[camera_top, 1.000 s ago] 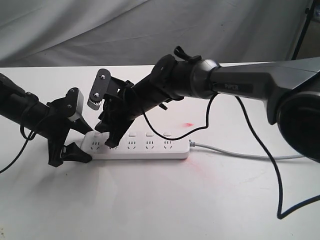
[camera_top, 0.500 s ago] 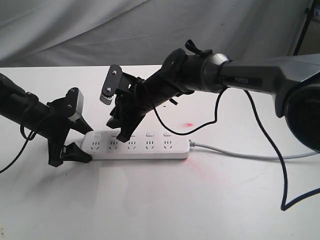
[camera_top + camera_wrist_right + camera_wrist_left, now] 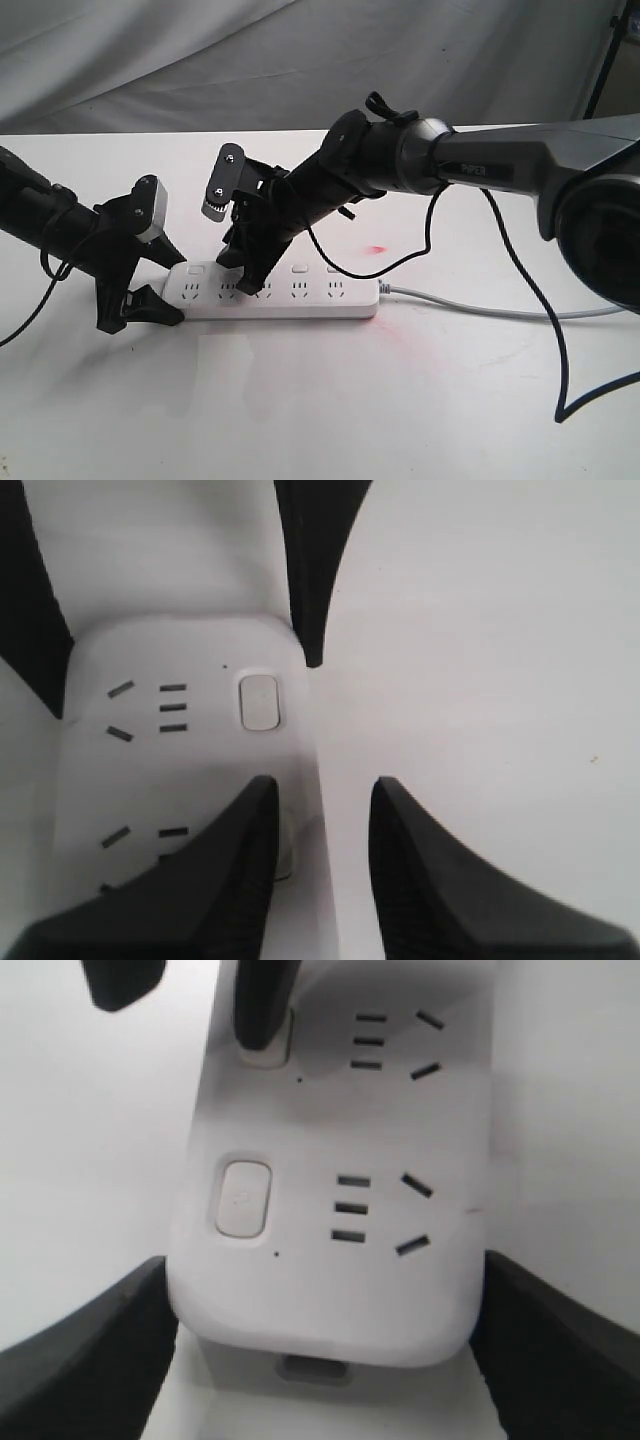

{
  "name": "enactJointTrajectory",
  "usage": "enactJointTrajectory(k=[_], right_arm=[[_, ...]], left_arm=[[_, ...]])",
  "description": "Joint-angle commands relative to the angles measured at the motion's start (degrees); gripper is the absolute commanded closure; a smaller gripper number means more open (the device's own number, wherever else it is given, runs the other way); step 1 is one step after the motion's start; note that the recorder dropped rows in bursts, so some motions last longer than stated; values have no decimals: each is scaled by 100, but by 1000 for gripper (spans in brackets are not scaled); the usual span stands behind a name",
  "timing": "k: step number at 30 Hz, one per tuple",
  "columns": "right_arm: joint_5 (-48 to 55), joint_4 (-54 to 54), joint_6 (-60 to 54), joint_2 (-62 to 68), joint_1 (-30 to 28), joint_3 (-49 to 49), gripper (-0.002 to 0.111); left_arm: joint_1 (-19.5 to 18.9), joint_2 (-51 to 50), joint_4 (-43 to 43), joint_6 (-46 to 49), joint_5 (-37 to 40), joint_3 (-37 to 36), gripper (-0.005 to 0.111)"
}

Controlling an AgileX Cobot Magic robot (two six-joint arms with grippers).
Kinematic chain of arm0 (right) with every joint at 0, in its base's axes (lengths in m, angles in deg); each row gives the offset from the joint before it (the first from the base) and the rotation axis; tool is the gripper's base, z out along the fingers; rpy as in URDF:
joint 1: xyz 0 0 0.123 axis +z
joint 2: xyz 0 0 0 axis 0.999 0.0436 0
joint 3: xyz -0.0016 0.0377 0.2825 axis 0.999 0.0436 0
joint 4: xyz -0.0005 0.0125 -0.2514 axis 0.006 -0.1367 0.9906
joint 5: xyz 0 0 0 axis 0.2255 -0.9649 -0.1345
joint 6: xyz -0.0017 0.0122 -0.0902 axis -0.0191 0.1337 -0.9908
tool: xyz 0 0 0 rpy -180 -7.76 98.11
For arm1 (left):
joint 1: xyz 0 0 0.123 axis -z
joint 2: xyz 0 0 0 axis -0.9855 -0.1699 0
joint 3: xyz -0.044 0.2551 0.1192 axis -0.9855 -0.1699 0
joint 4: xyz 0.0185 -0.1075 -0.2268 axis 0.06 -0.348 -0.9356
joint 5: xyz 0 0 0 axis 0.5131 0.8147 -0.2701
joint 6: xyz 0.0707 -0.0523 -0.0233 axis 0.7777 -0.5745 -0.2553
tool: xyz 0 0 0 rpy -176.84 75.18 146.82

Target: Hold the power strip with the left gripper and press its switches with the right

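The white power strip (image 3: 300, 296) lies on the white table, its grey cable (image 3: 480, 308) running right. My left gripper (image 3: 168, 286) is shut on the strip's left end; in the left wrist view the strip's end (image 3: 330, 1290) sits between both black fingers (image 3: 90, 1360). My right gripper (image 3: 250, 276) is tilted down over the switch row, jaws a little apart and holding nothing. One right finger (image 3: 235, 860) rests on the second switch (image 3: 287, 855) from the held end. The first switch (image 3: 243, 1198) is uncovered. The right gripper (image 3: 325, 785) straddles the strip's back edge.
A small red light spot (image 3: 376, 248) lies on the table behind the strip. The right arm's black cable (image 3: 556, 390) loops down over the table at the right. Grey cloth (image 3: 300, 60) hangs behind the table.
My right gripper has moved right along the switch row, lifted slightly, then come down on the second switch. The left gripper and the strip have not moved.
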Motion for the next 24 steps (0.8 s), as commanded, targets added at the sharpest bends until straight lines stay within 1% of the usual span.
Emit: enactJointTrajectory(k=[1,10,24], right_arm=[[-67,74,14,-8,-36,33,78],[-55,74,14,118,-36,33,78],[-29,363,-13,253,-36,33,78]], left_arm=[[28,-1,-37,10,-30,31,42],[28,-1,-37,10,-30,31,42],[28,-1,-37,10,-30,31,42]])
